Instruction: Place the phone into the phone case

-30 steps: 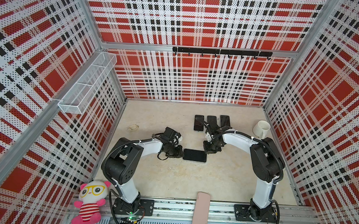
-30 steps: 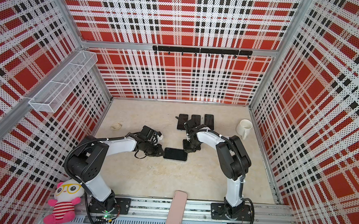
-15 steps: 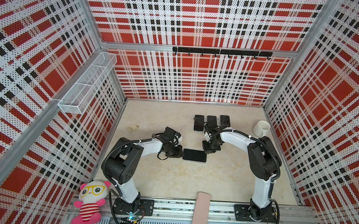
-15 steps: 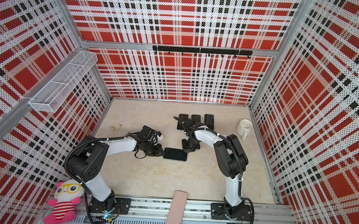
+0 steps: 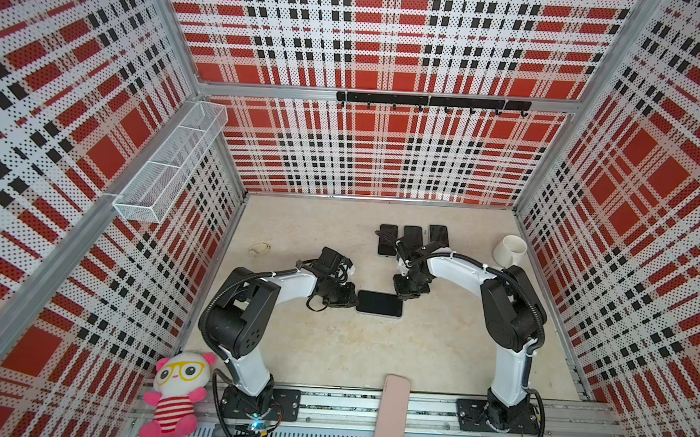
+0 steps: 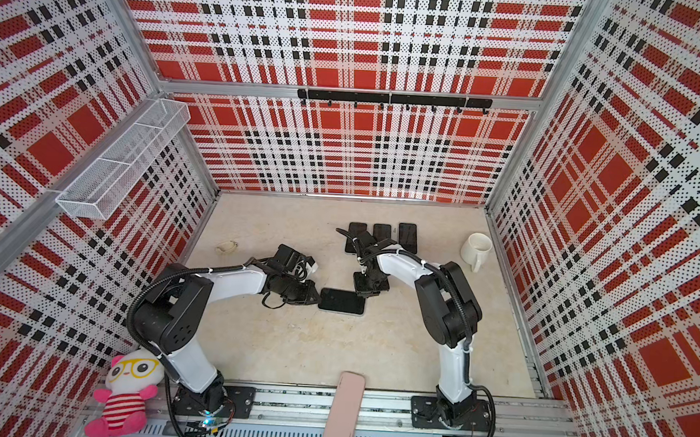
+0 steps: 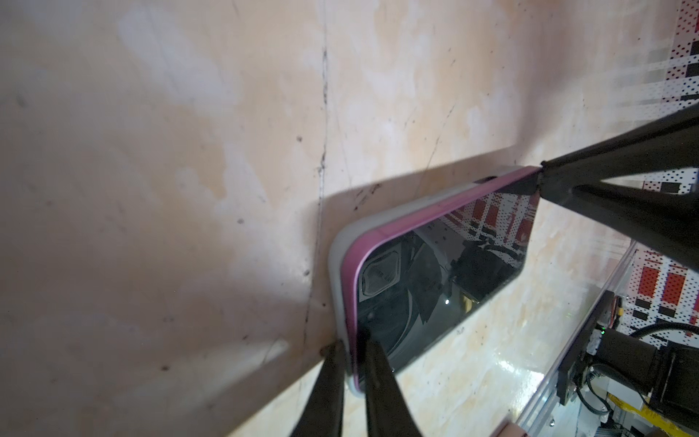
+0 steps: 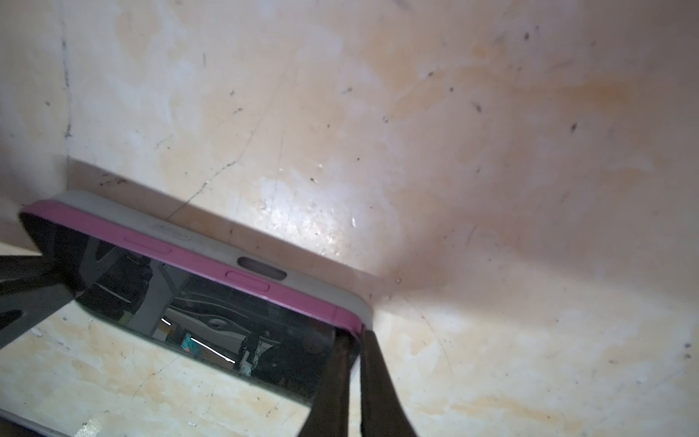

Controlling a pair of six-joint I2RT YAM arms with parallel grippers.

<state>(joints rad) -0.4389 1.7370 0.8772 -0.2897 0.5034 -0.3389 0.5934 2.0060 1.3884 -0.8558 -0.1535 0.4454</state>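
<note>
Pink-edged phone [image 5: 379,303] flat on surface [image 5: 332,343], mid-scene, sitting in grey case [image 7: 338,265], edge showing above rim. Closed on one corner: left fingers [image 7: 329,386]; on opposite corner: right fingers [image 8: 336,370], also closed. Squeeze both corners evenly, seat fully, avoid sliding.

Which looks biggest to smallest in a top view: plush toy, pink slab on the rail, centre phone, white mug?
1. plush toy
2. pink slab
3. centre phone and white mug: about alike, unranked.
Toy and slab seem nearer the camera, which may flatter them.
</note>
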